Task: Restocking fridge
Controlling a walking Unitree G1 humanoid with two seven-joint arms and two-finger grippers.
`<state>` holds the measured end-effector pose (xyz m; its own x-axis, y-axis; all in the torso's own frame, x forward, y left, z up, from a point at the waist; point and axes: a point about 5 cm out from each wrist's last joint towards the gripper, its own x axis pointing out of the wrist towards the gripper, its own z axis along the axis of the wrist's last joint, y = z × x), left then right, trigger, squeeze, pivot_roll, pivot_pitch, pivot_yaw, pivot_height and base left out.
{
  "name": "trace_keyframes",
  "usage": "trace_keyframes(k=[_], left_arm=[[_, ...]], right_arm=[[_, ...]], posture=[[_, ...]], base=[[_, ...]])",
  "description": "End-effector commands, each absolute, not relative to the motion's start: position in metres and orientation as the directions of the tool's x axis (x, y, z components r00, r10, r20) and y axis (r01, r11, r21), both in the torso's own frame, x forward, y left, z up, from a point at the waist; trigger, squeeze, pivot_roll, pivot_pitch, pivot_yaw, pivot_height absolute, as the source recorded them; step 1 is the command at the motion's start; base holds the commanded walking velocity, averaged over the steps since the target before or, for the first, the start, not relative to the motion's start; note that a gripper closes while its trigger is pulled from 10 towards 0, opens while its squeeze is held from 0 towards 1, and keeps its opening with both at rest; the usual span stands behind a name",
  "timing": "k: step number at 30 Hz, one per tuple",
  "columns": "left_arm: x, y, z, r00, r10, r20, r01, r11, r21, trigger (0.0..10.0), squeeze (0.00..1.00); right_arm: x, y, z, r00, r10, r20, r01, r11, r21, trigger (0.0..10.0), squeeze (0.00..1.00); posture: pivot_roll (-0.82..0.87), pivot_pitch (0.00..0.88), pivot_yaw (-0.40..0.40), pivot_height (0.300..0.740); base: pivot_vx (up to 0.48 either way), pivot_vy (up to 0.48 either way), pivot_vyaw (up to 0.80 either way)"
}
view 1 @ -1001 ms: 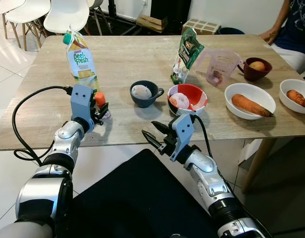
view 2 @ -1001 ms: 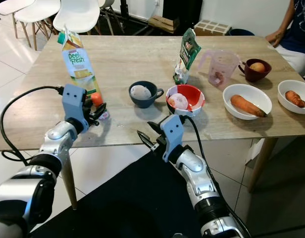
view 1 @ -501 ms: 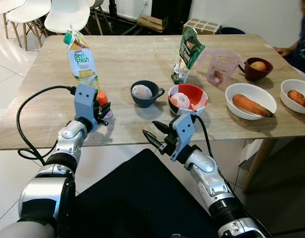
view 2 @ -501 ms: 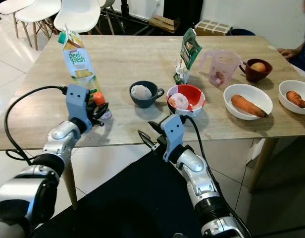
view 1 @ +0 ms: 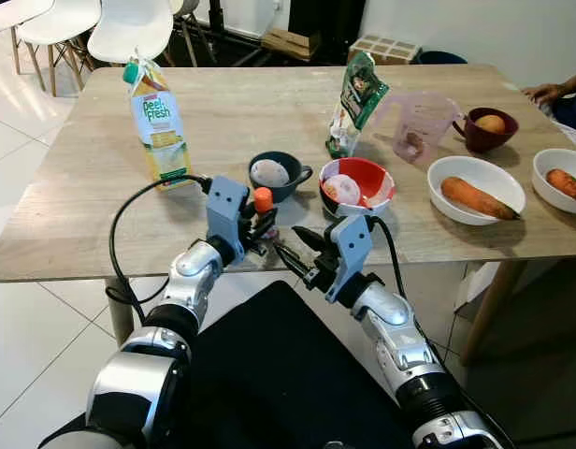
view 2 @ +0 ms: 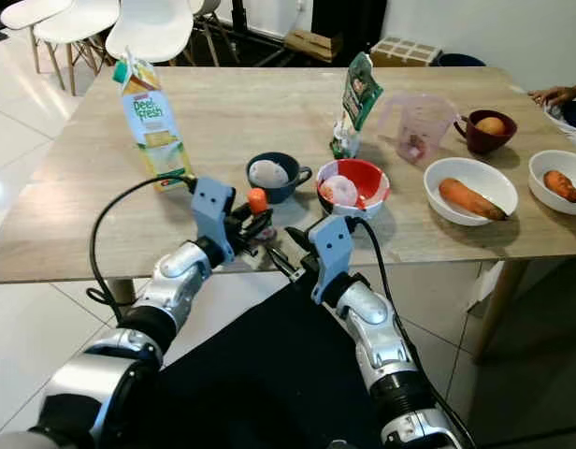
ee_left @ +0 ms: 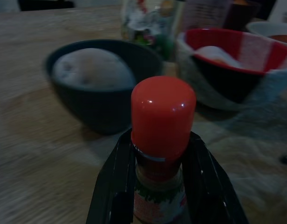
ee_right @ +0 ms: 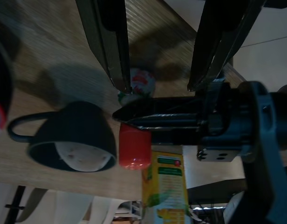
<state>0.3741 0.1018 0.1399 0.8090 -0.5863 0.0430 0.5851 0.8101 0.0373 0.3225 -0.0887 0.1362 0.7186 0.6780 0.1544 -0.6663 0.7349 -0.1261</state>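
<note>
My left gripper (view 1: 262,224) is shut on a small bottle with an orange-red cap (view 1: 262,198) and holds it upright just above the table's front edge, in front of the dark cup (view 1: 290,187). In the left wrist view the two black fingers (ee_left: 111,186) clamp the bottle (ee_left: 163,116) below its cap. My right gripper (view 1: 295,245) is open, a few centimetres to the right of the bottle, fingers pointing at it. The right wrist view has the bottle cap (ee_right: 134,144) and the left gripper's finger (ee_right: 167,114) beyond my spread fingers (ee_right: 111,42).
On the wooden table (view 1: 82,215) stand a juice carton (view 1: 157,122), a red bowl (view 1: 377,173), a green pouch (view 1: 355,103), a pink jug (view 1: 414,126), a maroon cup (view 1: 489,128) and two white bowls (view 1: 447,168) with carrots. A person's hand (view 1: 550,91) rests far right.
My left gripper has carried the bottle to the right, from beside the juice carton to in front of the dark cup, close to the right gripper. The right arm has hardly moved.
</note>
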Motion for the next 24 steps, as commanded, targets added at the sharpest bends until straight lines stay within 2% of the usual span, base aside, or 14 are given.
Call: trace_keyframes(k=[1,6,7,8,9,10,12,13,14,15,16,21,23,24], left_arm=[[0.364,0.0936,0.117,0.788,-0.615,-0.036,0.615,0.788,0.002,0.0,0.0],[0.3626,0.0942,0.1168,0.791,-0.611,-0.033,0.612,0.79,0.041,0.0,0.0],[0.3626,0.0967,0.1168,0.799,-0.601,-0.032,0.602,0.797,0.048,1.8,0.0],[0.3626,0.0989,0.1166,0.805,-0.592,-0.032,0.593,0.803,0.052,5.5,0.0],[0.3626,0.0989,0.1166,0.805,-0.592,-0.032,0.593,0.803,0.052,5.5,0.0],[0.3619,0.1013,0.1157,0.807,-0.589,-0.034,0.59,0.806,0.047,10.0,0.0],[0.3615,0.1017,0.1153,0.806,-0.591,-0.034,0.592,0.805,0.046,10.0,0.0],[0.3607,0.1015,0.1147,0.803,-0.595,-0.034,0.596,0.802,0.044,10.0,0.16],[0.3607,0.1015,0.1147,0.803,-0.595,-0.034,0.596,0.802,0.044,10.0,0.16],[0.3599,0.1012,0.1141,0.802,-0.597,-0.033,0.598,0.8,0.043,10.0,0.97],[0.3592,0.1009,0.1136,0.801,-0.598,-0.032,0.599,0.8,0.041,10.0,1.0],[0.3585,0.1013,0.1128,0.809,-0.587,-0.03,0.588,0.808,0.043,10.0,1.0],[0.3585,0.1015,0.1138,0.818,-0.575,-0.019,0.575,0.817,0.033,10.0,0.0],[0.3585,0.1015,0.1138,0.818,-0.575,-0.019,0.575,0.817,0.033,10.0,0.0]], right_arm=[[0.3211,-0.0886,0.1318,0.72,0.678,0.147,-0.667,0.735,-0.119,10.0,0.0],[0.321,-0.0884,0.1315,0.722,0.676,0.148,-0.666,0.737,-0.118,10.0,0.0],[0.3211,-0.0882,0.1315,0.722,0.676,0.148,-0.666,0.737,-0.117,10.0,0.0],[0.3213,-0.088,0.1315,0.721,0.676,0.148,-0.666,0.736,-0.117,10.0,0.0],[0.3213,-0.088,0.1315,0.721,0.676,0.148,-0.666,0.736,-0.117,10.0,0.0],[0.3216,-0.0874,0.1314,0.72,0.678,0.148,-0.668,0.735,-0.117,10.0,0.0],[0.3218,-0.0872,0.1314,0.72,0.678,0.148,-0.668,0.735,-0.117,10.0,0.0],[0.3219,-0.087,0.1315,0.719,0.679,0.148,-0.669,0.734,-0.117,10.0,0.0],[0.3219,-0.087,0.1315,0.719,0.679,0.148,-0.669,0.734,-0.117,10.0,0.0],[0.3219,-0.0868,0.1314,0.719,0.679,0.148,-0.669,0.734,-0.117,10.0,0.0],[0.3219,-0.0866,0.1313,0.718,0.68,0.148,-0.67,0.733,-0.117,10.0,0.0],[0.3218,-0.0864,0.1309,0.717,0.681,0.147,-0.671,0.732,-0.118,10.0,0.0],[0.3216,-0.0862,0.1304,0.715,0.684,0.144,-0.674,0.729,-0.12,10.0,0.0],[0.3216,-0.0862,0.1304,0.715,0.684,0.144,-0.674,0.729,-0.12,10.0,0.0]], posture=[[-0.17,0.182,0.016,0.74],[-0.17,0.18,0.017,0.74],[-0.16,0.179,0.016,0.74],[-0.16,0.179,0.016,0.74],[-0.16,0.179,0.016,0.74],[-0.16,0.177,0.014,0.74],[-0.16,0.177,0.014,0.74],[-0.16,0.175,0.015,0.74],[-0.16,0.175,0.015,0.74],[-0.16,0.173,0.013,0.74],[-0.16,0.172,0.013,0.74],[-0.16,0.171,0.011,0.74],[-0.16,0.163,0.011,0.74],[-0.16,0.163,0.011,0.74]], base=[[0.0,0.0,0.0],[0.0,0.0,0.0],[0.0,0.0,0.0],[0.0,0.0,0.0],[0.0,0.0,0.0],[0.0,0.0,0.0],[0.0,0.0,0.0],[0.0,0.0,0.0],[0.0,0.0,0.0],[0.0,0.0,0.0],[0.0,0.0,0.0],[0.0,0.0,0.0],[0.0,0.0,0.0],[0.0,0.0,0.0]])
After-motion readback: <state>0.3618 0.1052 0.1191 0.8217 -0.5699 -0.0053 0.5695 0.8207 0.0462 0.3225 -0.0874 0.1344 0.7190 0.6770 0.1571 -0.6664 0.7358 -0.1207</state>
